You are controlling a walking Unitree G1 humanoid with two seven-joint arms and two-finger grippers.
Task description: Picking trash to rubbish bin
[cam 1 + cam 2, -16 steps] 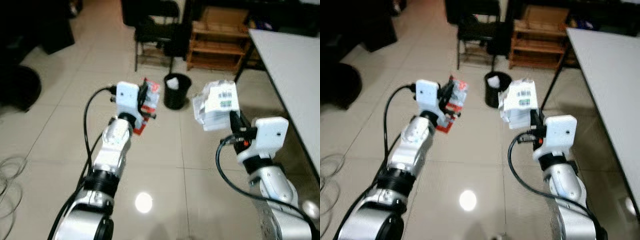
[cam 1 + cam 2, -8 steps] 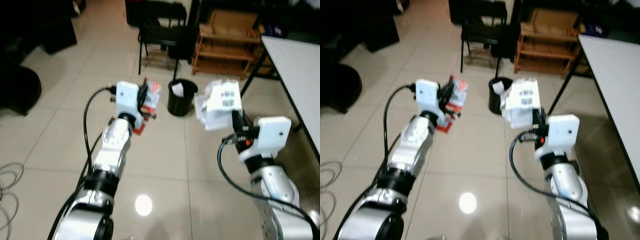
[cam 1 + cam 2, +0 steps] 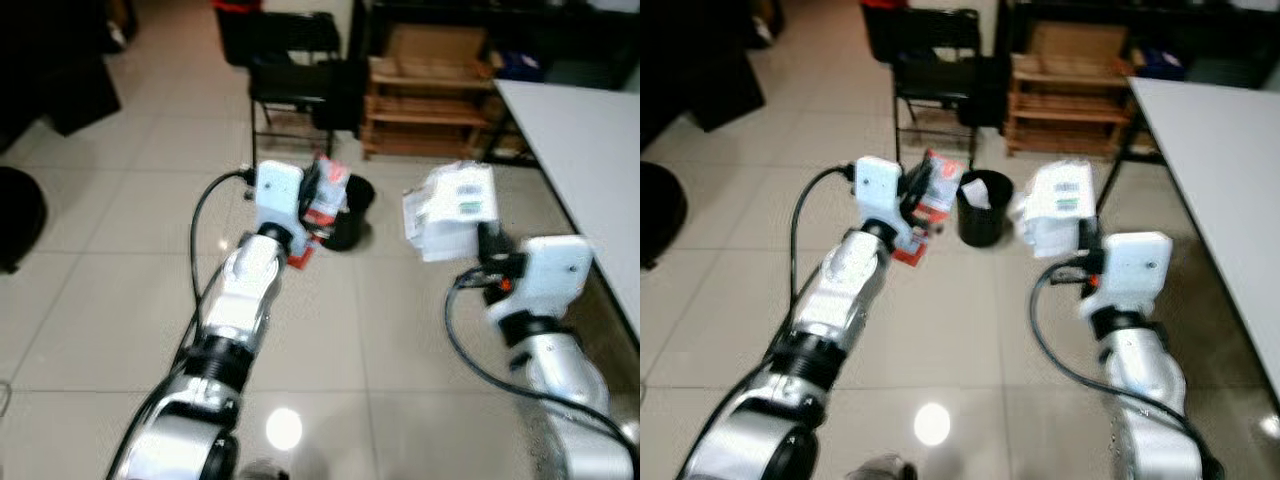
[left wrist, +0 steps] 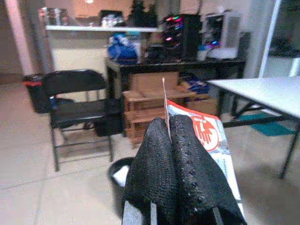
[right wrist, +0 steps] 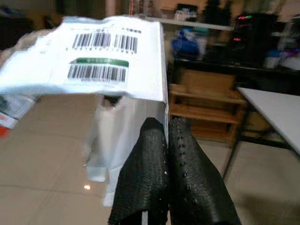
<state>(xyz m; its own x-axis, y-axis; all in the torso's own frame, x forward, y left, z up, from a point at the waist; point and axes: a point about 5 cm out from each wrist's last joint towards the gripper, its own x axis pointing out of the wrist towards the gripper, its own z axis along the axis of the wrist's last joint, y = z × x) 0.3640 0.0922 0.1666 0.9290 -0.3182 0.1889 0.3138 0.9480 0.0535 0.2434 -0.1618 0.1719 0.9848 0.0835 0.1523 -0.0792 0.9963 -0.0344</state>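
White cardboard box (image 5: 108,61) with a printed label, three barcodes and a green bar on it, digits under the barcodes too small to read, red and white wrapper (image 4: 206,136) with a white hand sign in a red circle, no readable words

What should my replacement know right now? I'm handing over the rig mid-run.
Left tool: shut on the red and white wrapper, held up beside the bin.
Right tool: shut on the white barcode package, held up on the bin's other side.
Black rubbish bin: on the floor ahead between the two arms, with white trash already in it.
Done: both pieces picked up and carried near the bin.
Left: close in, bring each tool over the bin, release.
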